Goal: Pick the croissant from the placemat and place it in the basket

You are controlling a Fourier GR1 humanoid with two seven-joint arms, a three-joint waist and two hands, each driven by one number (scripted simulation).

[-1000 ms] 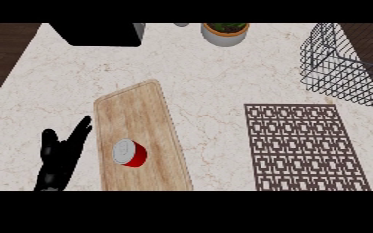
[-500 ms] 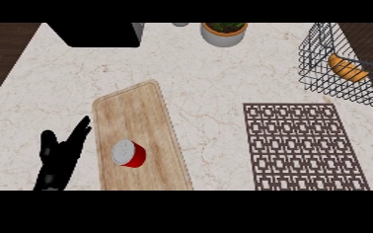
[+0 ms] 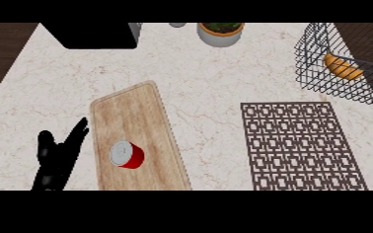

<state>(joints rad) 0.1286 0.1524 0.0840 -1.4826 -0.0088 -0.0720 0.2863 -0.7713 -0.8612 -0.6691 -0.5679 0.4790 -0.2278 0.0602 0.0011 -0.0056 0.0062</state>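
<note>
My left hand (image 3: 56, 160) has its fingers (image 3: 76, 131) straight and spread apart, holding nothing. It rests well to the left of the placemat (image 3: 302, 145), beyond the cutting board (image 3: 138, 113) and the red bowl (image 3: 128, 154) standing on it. My right hand shows nowhere in the view. No croissant lies on the placemat. The croissant (image 3: 342, 66) sits inside the basket (image 3: 313, 74), just beyond the placemat's far right corner on the table (image 3: 211, 84). I judge the placing done, with nothing left but to check that it rests settled.
</note>
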